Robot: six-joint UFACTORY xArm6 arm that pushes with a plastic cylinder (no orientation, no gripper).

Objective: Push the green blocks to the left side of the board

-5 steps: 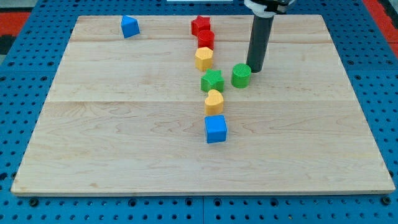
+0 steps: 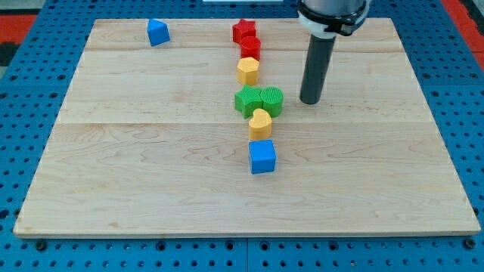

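- You are looking down at a pale wooden table (image 2: 151,174) with visible grain, set on a blue pegboard (image 2: 15,113).
- The tool is a smooth dark rod with no jaws to part or close; my tip (image 2: 310,101) rests on the wood just to the view's right of the green blocks, with a small gap between them.
- Two ribbed green blocks touch side by side near the middle: a green star (image 2: 247,100) and a green cylinder (image 2: 272,99) on its right.
- A yellow heart (image 2: 260,123) touches the greens from below; a blue cube (image 2: 262,156) sits under it.
- Above them: a yellow hexagon (image 2: 248,70), a red cylinder (image 2: 250,47), and a red star (image 2: 243,30).
- A blue block (image 2: 157,32) sits at the top left.
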